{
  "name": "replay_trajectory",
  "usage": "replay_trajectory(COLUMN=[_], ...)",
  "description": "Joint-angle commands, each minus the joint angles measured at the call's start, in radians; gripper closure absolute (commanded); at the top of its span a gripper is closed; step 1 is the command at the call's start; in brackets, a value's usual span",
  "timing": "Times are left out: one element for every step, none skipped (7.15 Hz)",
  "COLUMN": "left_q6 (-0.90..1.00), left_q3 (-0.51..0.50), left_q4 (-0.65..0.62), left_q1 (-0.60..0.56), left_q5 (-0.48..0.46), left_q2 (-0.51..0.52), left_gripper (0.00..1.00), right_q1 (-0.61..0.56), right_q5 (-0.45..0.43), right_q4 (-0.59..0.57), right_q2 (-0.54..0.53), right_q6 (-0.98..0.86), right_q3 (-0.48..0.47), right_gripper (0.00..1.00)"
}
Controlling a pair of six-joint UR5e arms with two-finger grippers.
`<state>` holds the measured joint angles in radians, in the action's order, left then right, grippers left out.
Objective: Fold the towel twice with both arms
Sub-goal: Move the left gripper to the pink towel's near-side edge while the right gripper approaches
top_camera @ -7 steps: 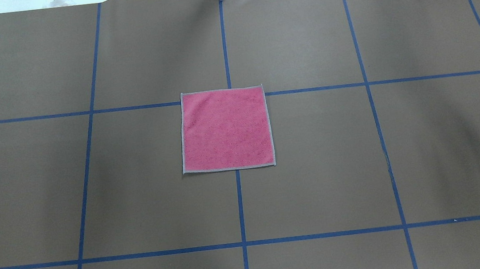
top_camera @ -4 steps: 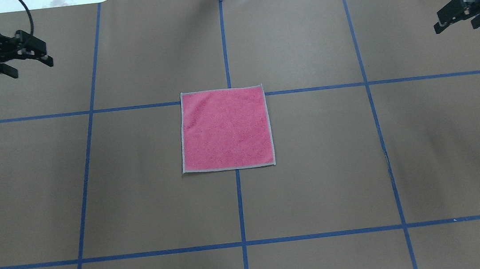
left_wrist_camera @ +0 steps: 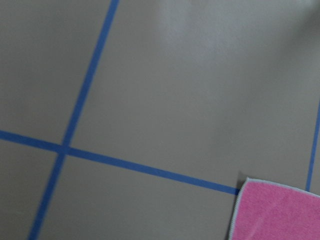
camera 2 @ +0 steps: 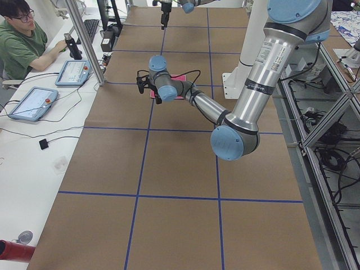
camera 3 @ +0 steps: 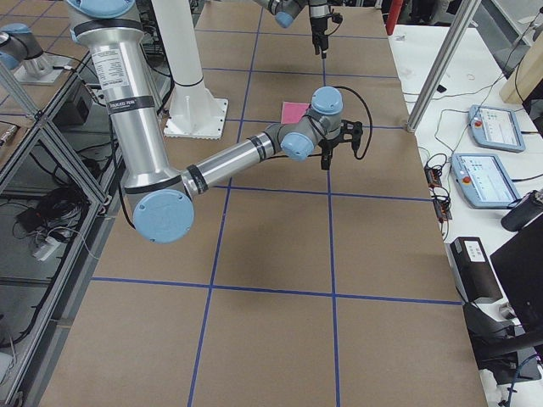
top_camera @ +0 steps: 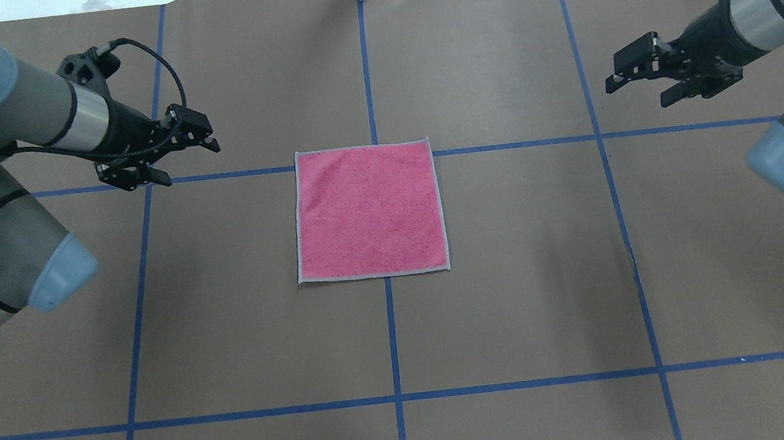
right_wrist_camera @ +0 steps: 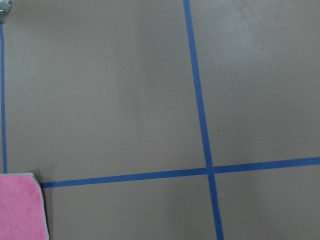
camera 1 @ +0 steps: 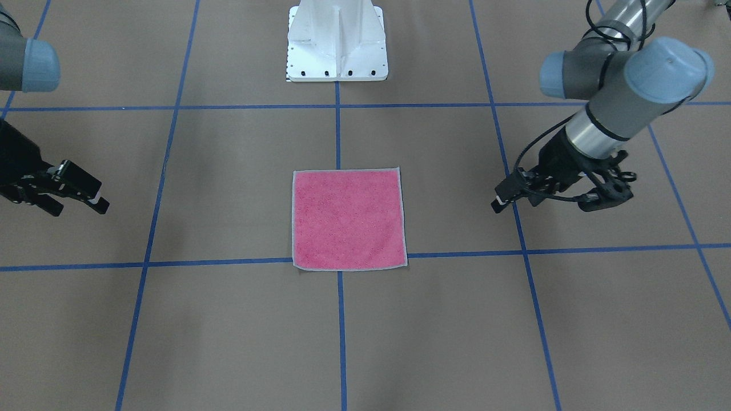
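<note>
Lying flat and unfolded, pink face up, the towel [top_camera: 369, 211] is sitting at the centre of the brown-papered table [top_camera: 518, 309], over a crossing of blue tape lines [top_camera: 392, 336].

Left gripper [top_camera: 192, 166]: hanging level with the towel's far edge, off to its left and clear of it, jaws spread and holding nothing.

Right gripper [top_camera: 635, 97]: hanging farther off on the opposite side, fingers likewise parted and empty.

The front-facing view is showing the white pedestal base [camera 1: 337, 43] in full, which the overhead is cutting down to a sliver. Each wrist camera is catching only one towel corner and some tape. Both side views are hiding part of the towel behind the near arm's wrist. The left-end one is also showing a seated person [camera 2: 22, 42] at a side bench. The towel's underside is not showing in any view.
</note>
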<state>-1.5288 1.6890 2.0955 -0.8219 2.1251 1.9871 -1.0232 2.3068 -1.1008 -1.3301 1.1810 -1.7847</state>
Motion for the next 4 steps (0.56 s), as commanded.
replay_trajectory(left_q6=[-0.164, -0.181, -0.203, -0.208], left_q3=[0.001, 0.001, 0.0, -0.002], left_q4=[0.079, 0.081, 0.081, 0.081], left_q1=[0.129, 0.177, 0.228, 0.266], left_q5=[-0.13, -0.166, -0.228, -0.266], left_q2=[0.019, 0.024, 0.041, 0.039], left_gripper=[0.0, 0.0, 0.0, 0.0], right_q1=[0.078, 0.124, 0.165, 0.217], right_q5=[-0.039, -0.044, -0.079, -0.128], right_q4=[0.09, 0.125, 0.157, 0.17], right_q2=[0.0, 0.005, 0.008, 0.014], right_q6=[0.155, 0.169, 0.186, 0.201], right_q3=[-0.005, -0.002, 0.001, 0.001], right_gripper=[0.0, 0.0, 0.0, 0.0])
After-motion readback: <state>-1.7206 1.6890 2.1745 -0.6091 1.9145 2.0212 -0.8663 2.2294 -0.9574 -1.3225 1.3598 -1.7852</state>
